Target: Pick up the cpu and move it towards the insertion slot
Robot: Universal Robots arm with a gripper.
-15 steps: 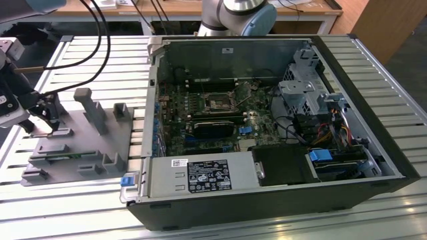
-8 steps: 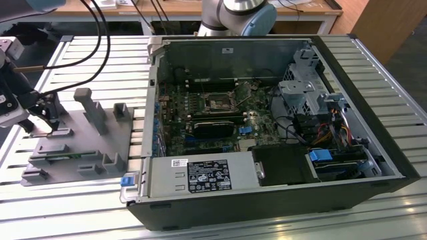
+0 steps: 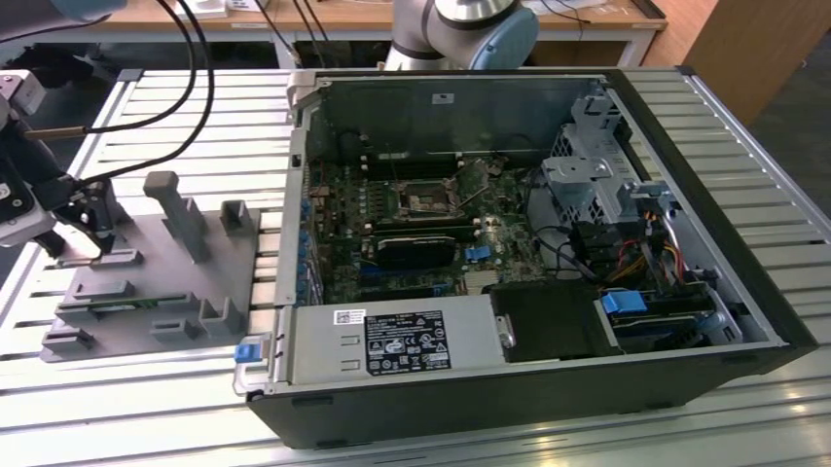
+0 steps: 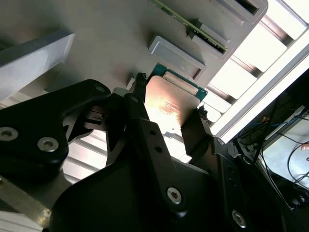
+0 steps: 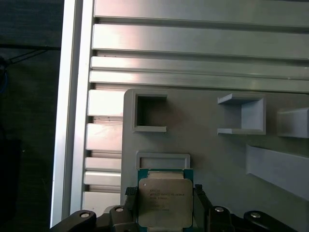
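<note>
1. The pincer (image 3: 81, 222) stands at the exterior view's far left, above the grey fixture plate (image 3: 156, 282) on the slatted bench (image 3: 182, 107).
2. In both wrist views the fingers (image 5: 130, 195) flank the cpu (image 5: 165, 203) and bear on two of its opposite edges. The pincer is judged clamped on the chip. The metal top of the cpu (image 4: 169, 104) faces the cameras.
3. The cpu lies just beside a raised rectangular frame (image 5: 162, 155) on the plate. The chip is a little clear of the plate surface.
4. The insertion slot (image 3: 426, 199) lies well apart, to the exterior view's right of the pincer and slightly farther back. It sits on the motherboard (image 3: 344, 224) inside the open computer case (image 3: 546, 404).
5. Governing relation: the case's left wall (image 3: 296, 195) stands between the held cpu and the slot.
</note>
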